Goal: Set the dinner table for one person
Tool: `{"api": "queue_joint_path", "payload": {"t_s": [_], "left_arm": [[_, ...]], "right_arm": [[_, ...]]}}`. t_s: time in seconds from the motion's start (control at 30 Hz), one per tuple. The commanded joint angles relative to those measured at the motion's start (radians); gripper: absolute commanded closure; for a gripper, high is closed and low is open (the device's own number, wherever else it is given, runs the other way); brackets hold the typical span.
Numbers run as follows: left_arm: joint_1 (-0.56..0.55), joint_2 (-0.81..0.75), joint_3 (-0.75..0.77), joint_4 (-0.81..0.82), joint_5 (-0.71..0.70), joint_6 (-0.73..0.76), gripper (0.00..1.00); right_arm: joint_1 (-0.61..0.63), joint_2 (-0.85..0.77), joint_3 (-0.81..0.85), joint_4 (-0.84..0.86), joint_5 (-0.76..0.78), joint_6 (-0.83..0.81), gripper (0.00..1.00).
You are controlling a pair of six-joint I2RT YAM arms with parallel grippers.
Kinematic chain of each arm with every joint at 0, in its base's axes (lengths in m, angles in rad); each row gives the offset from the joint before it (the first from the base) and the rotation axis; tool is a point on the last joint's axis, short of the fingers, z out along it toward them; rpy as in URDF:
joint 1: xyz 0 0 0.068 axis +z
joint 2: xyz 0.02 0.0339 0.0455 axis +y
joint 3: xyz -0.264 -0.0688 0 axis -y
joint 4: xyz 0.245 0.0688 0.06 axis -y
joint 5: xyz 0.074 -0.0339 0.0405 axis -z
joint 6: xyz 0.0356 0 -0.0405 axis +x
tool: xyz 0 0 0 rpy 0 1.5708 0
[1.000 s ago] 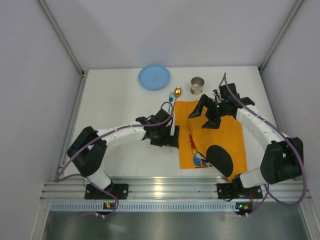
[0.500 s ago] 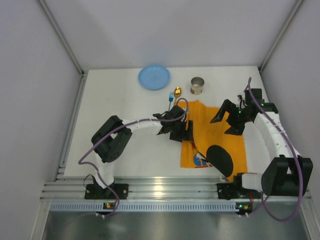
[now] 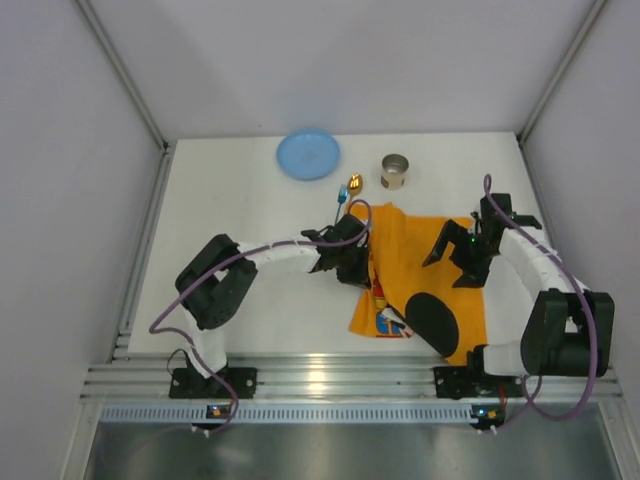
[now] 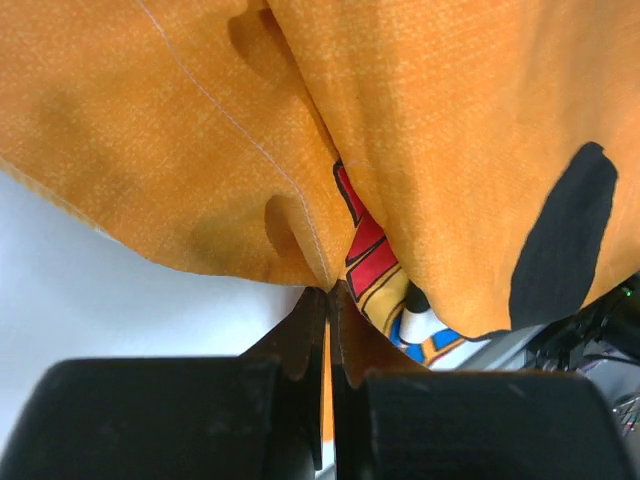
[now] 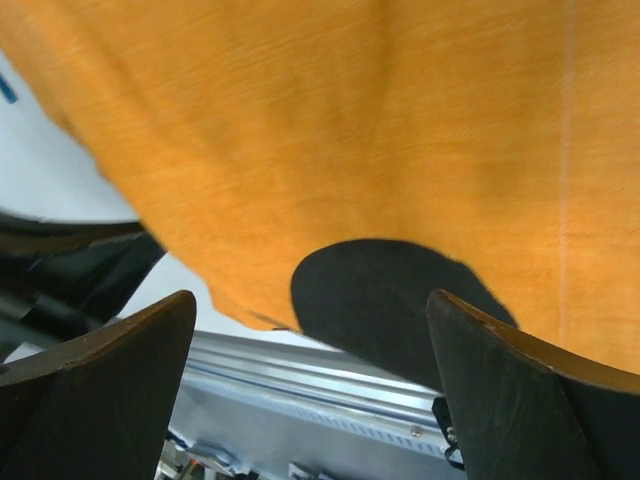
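My left gripper point(image 4: 330, 292): clamped on left edge of orange placemat point(image 3: 430, 265) (cloth rumpled, askew). My right gripper point(image 3: 462, 255): spread wide above mat, empty. White dinner table point(image 3: 230, 210): blue plate point(image 3: 308, 154), spoon point(image 3: 350, 187), metal cup point(image 3: 395, 171) at far edge. Early stage, I judge; nothing laid.

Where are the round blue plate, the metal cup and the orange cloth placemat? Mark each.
Round blue plate point(image 3: 308, 154), top view, centre.
Metal cup point(image 3: 395, 170), top view, opening.
Orange cloth placemat point(image 3: 415, 262), top view, middle.

Bright even light; faint shadows; glare on front rail point(image 3: 310, 378); wrist close-ups soft.
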Motion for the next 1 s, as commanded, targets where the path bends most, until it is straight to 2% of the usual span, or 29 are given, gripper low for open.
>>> {"api": "queue_joint_path", "payload": {"t_s": [0.0,0.33,0.53,0.67,0.77,0.9,0.97], "left_arm": [[0.011,-0.179,-0.047,-0.103,-0.085,0.014,1.00],[0.039,-0.564,-0.248,-0.325,-0.255,-0.043,1.00],[0.098,-0.733,-0.293,-0.504,-0.364,-0.058,1.00],[0.140,-0.837,-0.342,-0.528,-0.363,-0.027,1.00],[0.141,-0.836,-0.382,-0.526,-0.335,-0.030,1.00],[0.141,-0.793,-0.429,-0.466,-0.269,-0.052,1.00],[0.141,-0.761,-0.439,-0.443,-0.260,-0.063,1.00]], "right_arm": [[-0.023,0.057,-0.029,0.112,0.035,0.013,0.00],[-0.057,0.300,-0.053,0.261,0.104,-0.023,0.00],[-0.061,0.363,-0.052,0.283,0.138,-0.036,0.00],[-0.052,0.336,-0.046,0.286,0.092,-0.033,0.01],[0.012,0.301,-0.033,0.301,0.037,-0.017,0.01],[0.226,0.322,-0.003,0.332,-0.006,0.018,0.03],[0.280,0.348,-0.003,0.362,-0.006,0.055,0.04]]}}
